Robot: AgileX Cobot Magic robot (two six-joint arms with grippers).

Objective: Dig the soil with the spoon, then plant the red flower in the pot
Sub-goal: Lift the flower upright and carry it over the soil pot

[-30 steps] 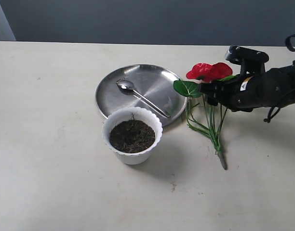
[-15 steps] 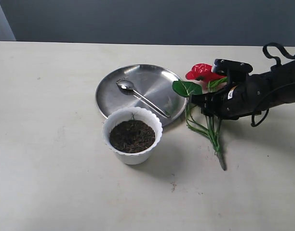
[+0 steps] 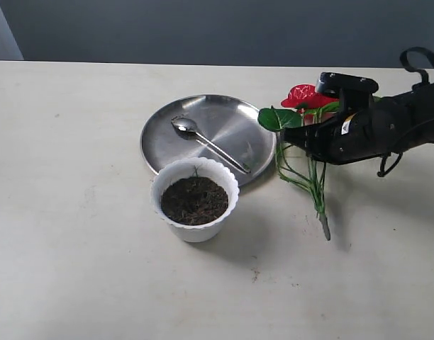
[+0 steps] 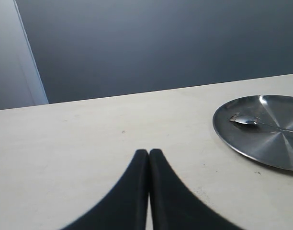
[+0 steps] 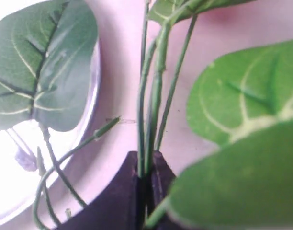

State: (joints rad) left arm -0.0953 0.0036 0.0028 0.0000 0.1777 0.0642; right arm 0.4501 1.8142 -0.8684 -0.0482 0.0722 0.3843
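The white scalloped pot [image 3: 195,199] stands near the middle of the table, filled with dark crumbly soil [image 3: 194,200]. Behind it the silver spoon [image 3: 208,142] lies on the steel plate, also seen as the spoon [image 4: 244,120] in the left wrist view. To the right, my right gripper [image 3: 310,139] is shut on the green stems of the red flower [image 3: 306,96], lifted so its stem end [image 3: 323,225] hangs close to the table. The stems [image 5: 149,115] run between the right gripper's [image 5: 146,165] closed fingers. My left gripper [image 4: 148,158] is shut with nothing in it, held well above the table.
A round steel plate [image 3: 231,125] lies behind the pot, its rim close to the flower's leaves; the plate [image 4: 276,143] also shows in the left wrist view. A dark wall backs the table's far edge.
The right gripper closed on the flower's stems and raised them slightly; the blooms and leaves rose and the stem end drew a little left off the table.
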